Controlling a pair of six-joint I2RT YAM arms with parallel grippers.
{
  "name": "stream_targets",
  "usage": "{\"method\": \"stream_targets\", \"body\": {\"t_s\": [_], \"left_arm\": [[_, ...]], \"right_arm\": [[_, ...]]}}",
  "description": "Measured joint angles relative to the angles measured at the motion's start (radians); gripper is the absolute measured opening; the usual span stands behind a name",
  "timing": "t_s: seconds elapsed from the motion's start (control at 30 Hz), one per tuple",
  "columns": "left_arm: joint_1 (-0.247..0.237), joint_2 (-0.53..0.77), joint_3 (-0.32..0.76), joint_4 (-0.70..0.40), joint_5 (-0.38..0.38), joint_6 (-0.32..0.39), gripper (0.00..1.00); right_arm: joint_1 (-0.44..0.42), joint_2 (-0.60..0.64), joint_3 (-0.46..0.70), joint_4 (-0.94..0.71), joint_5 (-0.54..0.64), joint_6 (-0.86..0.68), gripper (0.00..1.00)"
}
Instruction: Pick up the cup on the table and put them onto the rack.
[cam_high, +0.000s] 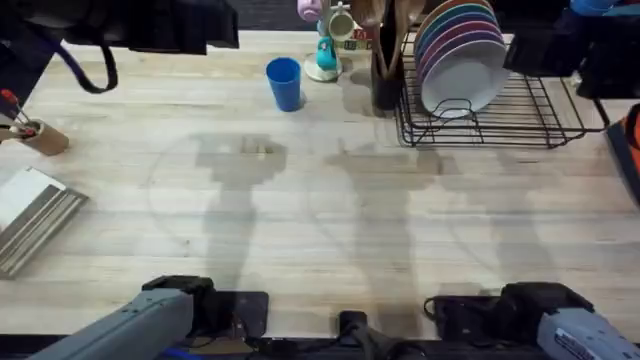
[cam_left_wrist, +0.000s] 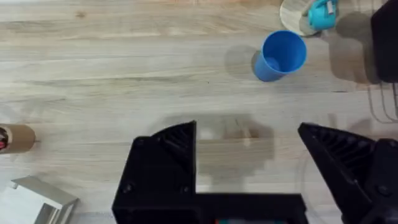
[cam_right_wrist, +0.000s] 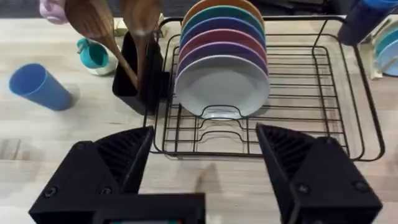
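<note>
Fingers spread wide and gripping nothing, the left gripper (cam_left_wrist: 245, 171) and right gripper (cam_right_wrist: 202, 171) are waiting while the cup (cam_high: 284, 83) is standing upright on the table (cam_high: 320, 230), left of the rack (cam_high: 500, 110); a level, mid-wall approach looks wisest.

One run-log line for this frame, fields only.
cup: upright on table, left of rack | left gripper: open, empty | right gripper: open, empty | phase: pre-grasp

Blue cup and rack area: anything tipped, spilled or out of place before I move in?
Nothing stands out. The blue cup stands upright on the table, mouth up, apart from the dish rack. The plates sit in an orderly row in the rack. Both grippers are open, holding nothing. No spill visible.
</note>
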Motion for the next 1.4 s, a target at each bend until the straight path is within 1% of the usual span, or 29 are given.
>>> {"method": "stream_targets", "body": {"t_s": [0.33,0.43,0.53,0.67,0.8,0.83,0.97,1.23,1.4], "left_arm": [[0.000,0.004,0.002,-0.017,0.002,0.000,0.999],[0.000,0.007,0.002,0.046,0.008,0.000,0.999],[0.000,0.031,0.012,0.068,0.023,-0.001,0.999],[0.000,0.105,0.040,0.078,0.030,-0.016,0.999],[-0.005,0.206,0.085,0.081,0.032,-0.028,0.999],[-0.022,0.279,0.124,0.087,0.033,-0.031,0.999],[-0.045,0.362,0.150,0.120,0.036,-0.035,0.999],[-0.048,0.466,0.153,0.201,0.037,-0.050,0.999],[-0.048,0.493,0.153,0.238,0.063,-0.053,0.999]], "right_arm": [[0.000,0.003,0.004,0.002,-0.011,0.000,0.996],[0.000,0.004,0.004,0.001,-0.015,0.000,0.996],[0.000,0.004,0.004,0.000,-0.017,0.000,0.996],[0.000,0.004,0.004,-0.001,-0.017,0.000,0.996],[0.000,0.003,0.004,-0.001,-0.017,0.000,0.995],[0.000,0.004,0.004,-0.001,-0.017,0.000,0.996],[0.000,0.003,0.004,-0.002,-0.017,0.000,0.996],[0.000,0.003,0.004,-0.002,-0.017,0.000,0.996],[0.000,0.003,0.004,-0.002,-0.017,0.000,0.996]]}}
